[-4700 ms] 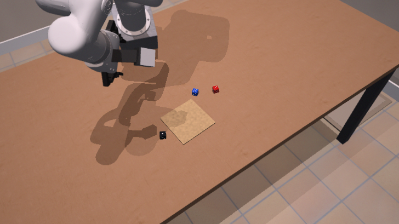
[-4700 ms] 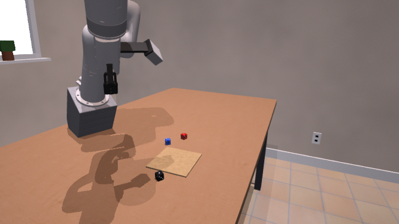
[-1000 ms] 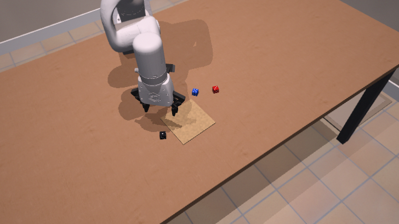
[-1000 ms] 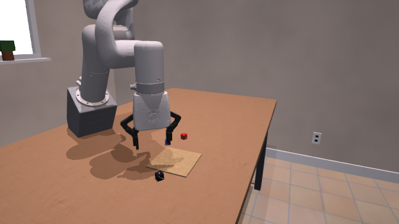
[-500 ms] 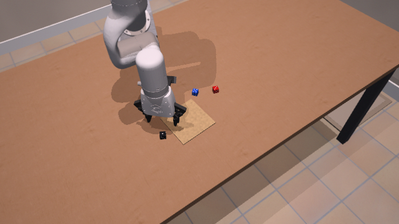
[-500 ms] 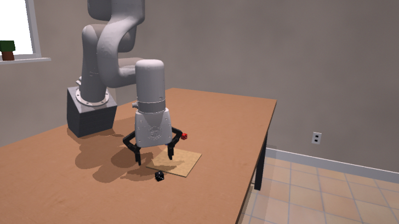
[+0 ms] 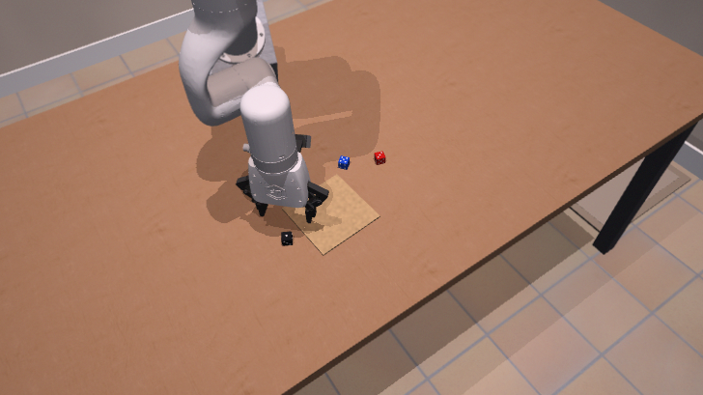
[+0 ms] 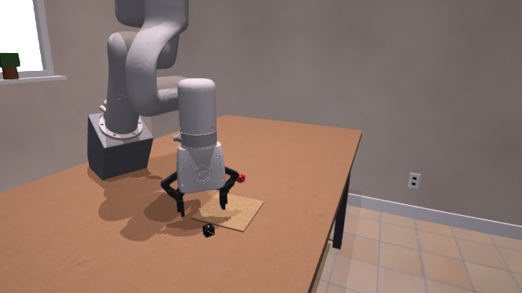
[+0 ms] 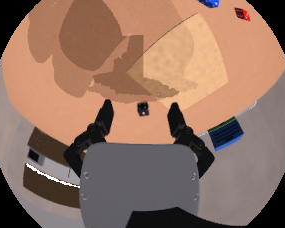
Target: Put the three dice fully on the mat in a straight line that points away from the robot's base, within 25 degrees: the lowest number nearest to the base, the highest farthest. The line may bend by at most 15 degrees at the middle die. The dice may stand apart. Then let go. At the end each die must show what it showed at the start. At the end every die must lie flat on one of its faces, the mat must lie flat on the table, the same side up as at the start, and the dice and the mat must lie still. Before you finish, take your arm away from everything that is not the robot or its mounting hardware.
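Note:
My gripper (image 7: 286,217) (image 8: 203,212) (image 9: 141,107) is open and empty, pointing down above the table, near the mat's left corner in the top view. A black die (image 7: 287,238) (image 8: 208,230) (image 9: 143,109) lies on the table just off the mat; in the wrist view it shows between the fingertips, but below them. The tan mat (image 7: 352,213) (image 8: 246,214) (image 9: 200,65) lies flat with no die on it. A blue die (image 7: 343,162) (image 9: 209,2) lies beyond the mat's far corner, hidden in the exterior view. A red die (image 7: 379,157) (image 8: 241,178) (image 9: 242,14) lies beside it, farther right. Top numbers are too small to read surely.
The arm's base block (image 8: 125,160) stands at the table's back edge. The wooden table (image 7: 492,84) (image 8: 269,150) reaches well past the dice on both sides. A blue bin (image 9: 226,135) shows beyond the table in the wrist view.

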`<state>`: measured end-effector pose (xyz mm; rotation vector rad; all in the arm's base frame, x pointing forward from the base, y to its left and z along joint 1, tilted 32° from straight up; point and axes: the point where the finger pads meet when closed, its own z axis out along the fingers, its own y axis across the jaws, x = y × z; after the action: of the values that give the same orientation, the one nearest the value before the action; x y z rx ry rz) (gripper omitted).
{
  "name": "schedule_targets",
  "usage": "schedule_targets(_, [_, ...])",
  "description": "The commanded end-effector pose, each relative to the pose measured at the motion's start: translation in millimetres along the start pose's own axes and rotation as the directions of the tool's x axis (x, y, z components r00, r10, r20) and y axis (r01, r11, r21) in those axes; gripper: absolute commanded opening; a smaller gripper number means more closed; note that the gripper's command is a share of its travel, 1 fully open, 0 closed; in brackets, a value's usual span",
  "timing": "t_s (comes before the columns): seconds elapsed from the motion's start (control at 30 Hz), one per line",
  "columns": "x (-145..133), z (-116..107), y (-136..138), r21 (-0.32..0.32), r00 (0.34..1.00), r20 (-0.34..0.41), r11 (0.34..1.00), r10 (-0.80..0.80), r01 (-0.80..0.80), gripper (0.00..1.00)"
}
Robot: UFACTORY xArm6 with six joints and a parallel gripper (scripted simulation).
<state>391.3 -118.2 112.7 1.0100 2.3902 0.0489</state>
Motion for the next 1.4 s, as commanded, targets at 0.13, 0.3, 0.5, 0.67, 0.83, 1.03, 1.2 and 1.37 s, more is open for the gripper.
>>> schedule_targets(0.13, [-0.7,-0.3,0.6,0.003,1.000,0.007,1.000,0.000,0.000,1.00])
schedule_targets(0.3, [-0.7,-0.3,0.6,0.003,1.000,0.007,1.000,0.000,0.000,1.00])
schedule_targets(0.5, [-0.7,-0.3,0.6,0.003,1.000,0.007,1.000,0.000,0.000,1.00])
schedule_targets(0.67, [-0.7,-0.3,0.6,0.003,1.000,0.007,1.000,0.000,0.000,1.00])
schedule_targets(0.83, [-0.7,-0.3,0.6,0.003,1.000,0.007,1.000,0.000,0.000,1.00])
schedule_targets(1.03, [-0.3,-0.3,0.8,0.003,1.000,0.007,1.000,0.000,0.000,1.00])
schedule_targets(1.2, [1.1,-0.3,1.3,0.003,1.000,0.007,1.000,0.000,0.000,1.00])
schedule_targets(1.37, [4.0,-0.3,2.2,0.003,1.000,0.007,1.000,0.000,0.000,1.00])
